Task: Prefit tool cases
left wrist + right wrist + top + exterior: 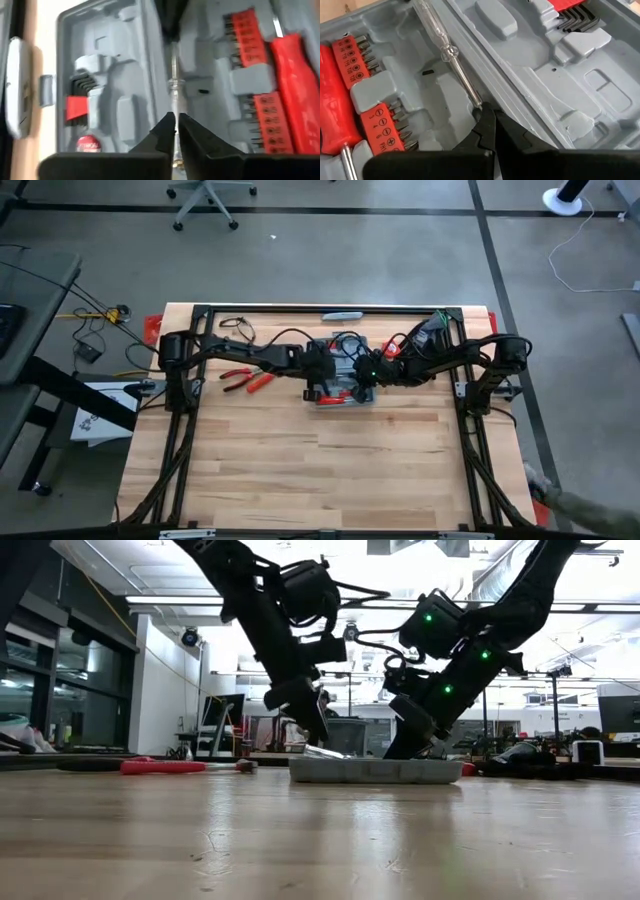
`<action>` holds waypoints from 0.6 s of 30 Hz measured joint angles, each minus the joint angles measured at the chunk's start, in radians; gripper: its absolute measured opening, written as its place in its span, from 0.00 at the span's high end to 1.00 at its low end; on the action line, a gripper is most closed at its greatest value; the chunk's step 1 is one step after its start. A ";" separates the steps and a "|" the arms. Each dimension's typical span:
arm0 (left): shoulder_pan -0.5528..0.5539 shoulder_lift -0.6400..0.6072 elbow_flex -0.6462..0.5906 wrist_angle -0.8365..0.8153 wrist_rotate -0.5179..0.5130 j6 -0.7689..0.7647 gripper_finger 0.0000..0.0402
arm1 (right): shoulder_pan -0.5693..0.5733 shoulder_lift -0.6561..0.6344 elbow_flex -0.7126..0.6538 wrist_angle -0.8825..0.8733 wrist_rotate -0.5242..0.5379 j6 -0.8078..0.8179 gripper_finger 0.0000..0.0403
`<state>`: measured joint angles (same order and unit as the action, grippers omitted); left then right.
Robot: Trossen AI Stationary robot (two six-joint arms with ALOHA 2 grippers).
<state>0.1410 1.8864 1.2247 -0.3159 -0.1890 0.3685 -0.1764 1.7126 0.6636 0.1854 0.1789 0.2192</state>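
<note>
At table centre, open tool case (342, 372): your left gripper (175, 131) and right gripper (487, 122), both nearly together, are at the clear-handled screwdriver (451, 54); seat it level in its slot.

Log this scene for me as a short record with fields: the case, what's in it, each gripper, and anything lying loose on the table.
case: blue-grey hinged plastic tool case, lying open at mid-table
contents: red bit holders, red-handled screwdriver, dark hex keys, clear slim tester screwdriver
left gripper: over the open case, fingers almost shut above the tester screwdriver's clear handle
right gripper: shut, tips at the tester screwdriver's metal end
loose: red-handled pliers on the wooden table, left of the case
</note>
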 joint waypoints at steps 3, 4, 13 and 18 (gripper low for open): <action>0.000 0.015 0.000 0.006 0.000 0.028 0.84 | 0.000 0.000 0.000 0.000 0.000 0.005 1.00; 0.000 0.023 0.000 0.006 -0.011 0.040 0.81 | 0.000 0.000 0.000 0.000 -0.001 0.006 1.00; 0.004 0.097 0.000 0.041 -0.129 0.071 0.49 | 0.000 0.000 -0.001 -0.002 -0.016 0.007 1.00; 0.004 0.122 0.004 0.033 -0.150 0.079 0.47 | 0.000 0.000 -0.001 -0.004 -0.023 0.005 1.00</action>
<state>0.1448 2.0083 1.2285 -0.2831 -0.3393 0.4474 -0.1761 1.7130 0.6628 0.1810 0.1562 0.2237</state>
